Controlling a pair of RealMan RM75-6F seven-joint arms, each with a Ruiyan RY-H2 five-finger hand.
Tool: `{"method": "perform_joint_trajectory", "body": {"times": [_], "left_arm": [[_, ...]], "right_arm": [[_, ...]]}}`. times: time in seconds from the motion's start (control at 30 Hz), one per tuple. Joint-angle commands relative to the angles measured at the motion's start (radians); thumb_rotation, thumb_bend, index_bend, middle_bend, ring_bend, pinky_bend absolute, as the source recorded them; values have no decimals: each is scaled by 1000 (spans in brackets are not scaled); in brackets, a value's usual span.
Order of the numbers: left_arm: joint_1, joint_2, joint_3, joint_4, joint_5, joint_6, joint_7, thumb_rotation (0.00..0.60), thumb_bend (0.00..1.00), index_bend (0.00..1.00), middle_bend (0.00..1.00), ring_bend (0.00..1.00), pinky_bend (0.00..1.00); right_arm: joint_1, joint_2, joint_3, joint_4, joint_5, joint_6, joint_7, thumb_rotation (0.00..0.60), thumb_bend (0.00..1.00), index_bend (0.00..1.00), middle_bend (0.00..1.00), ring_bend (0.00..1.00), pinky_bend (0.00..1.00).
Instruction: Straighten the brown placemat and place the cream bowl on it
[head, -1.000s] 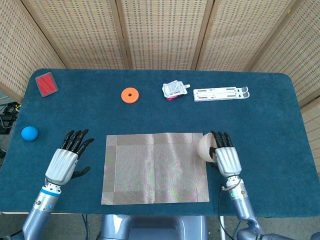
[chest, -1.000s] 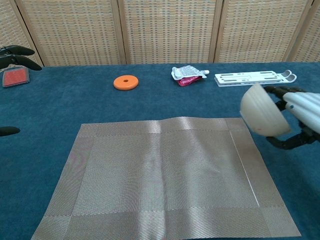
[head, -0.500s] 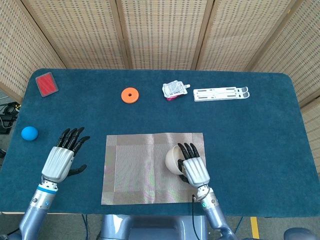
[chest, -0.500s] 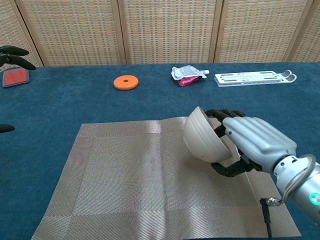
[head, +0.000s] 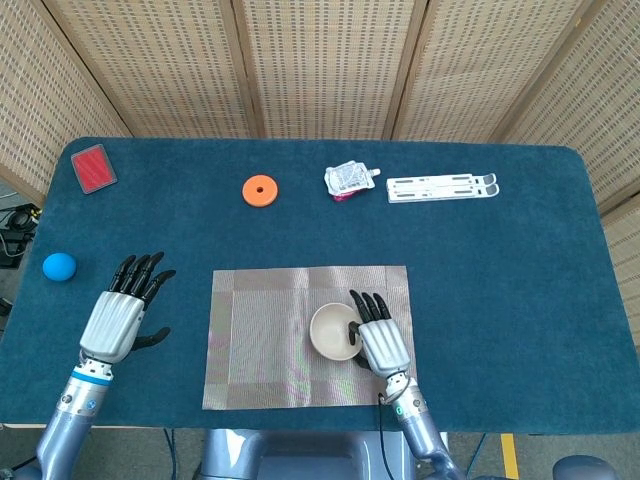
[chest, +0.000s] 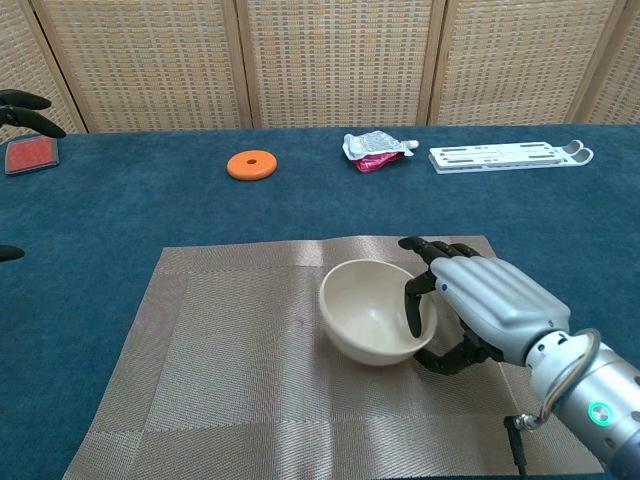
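The brown placemat (head: 260, 345) (chest: 220, 380) lies square to the table's front edge. A cream bowl (head: 330, 330) (chest: 368, 318) sits upright near the mat's middle, slightly right. My right hand (head: 378, 338) (chest: 485, 305) grips the bowl's right rim, one finger hooked inside and the thumb under the outer wall. My left hand (head: 122, 315) hovers left of the mat with fingers spread and nothing in it; in the chest view only its fingertips (chest: 25, 100) show at the left edge.
Along the back of the blue table (head: 520, 260) lie a red card (head: 93, 167), an orange disc (head: 259, 190) (chest: 251, 164), a crumpled pouch (head: 349, 181) (chest: 375, 150) and a white rack (head: 442, 187) (chest: 508, 155). A blue ball (head: 59, 266) sits at the left edge.
My right hand carried the bowl leftward from beside the mat's right edge to the mat's middle and turned it from tilted to upright. The left hand drew back slightly.
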Motion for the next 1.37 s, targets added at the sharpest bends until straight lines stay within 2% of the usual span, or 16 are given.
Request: {"method": "perform_joint_trajectory", "body": {"times": [0.03, 0.23, 0.4, 0.63, 0.8, 0.9, 1.07, 1.23, 1.37], "left_arm": [[1, 0, 0, -1, 0, 1, 0, 600, 133, 163, 0, 0, 0], [3, 2, -2, -3, 1, 9, -1, 600, 134, 163, 0, 0, 0], [6, 5, -3, -4, 2, 13, 1, 600, 133, 162, 0, 0, 0], [11, 6, 0, -8, 7, 21, 9, 600, 133, 162, 0, 0, 0], [19, 8, 4, -12, 12, 33, 23, 600, 133, 159, 0, 0, 0], [27, 11, 8, -13, 11, 40, 30, 600, 133, 154, 0, 0, 0], [47, 24, 19, -17, -2, 48, 48, 600, 125, 117, 0, 0, 0], [61, 31, 28, -14, -21, 45, 64, 600, 100, 62, 0, 0, 0], [72, 34, 35, -6, -38, 41, 76, 600, 92, 38, 0, 0, 0]], "right_arm": [[-3, 7, 0, -11, -1, 4, -3, 600, 373, 519, 4, 0, 0], [-10, 32, 3, -42, -11, 26, -15, 600, 294, 347, 0, 0, 0], [-28, 91, 4, -98, -16, 62, -58, 600, 262, 256, 0, 0, 0], [-85, 220, -7, -213, -48, 151, -43, 600, 245, 235, 0, 0, 0], [-117, 300, -14, -243, -81, 197, 0, 600, 245, 232, 0, 0, 0], [-134, 344, -14, -232, -88, 215, 40, 600, 240, 203, 0, 0, 0], [-172, 437, -14, -153, -72, 219, 178, 600, 217, 132, 0, 0, 0], [-195, 487, -14, -95, -70, 224, 246, 600, 190, 58, 0, 0, 0], [-213, 516, -10, -57, -67, 234, 299, 600, 182, 35, 0, 0, 0]]}}
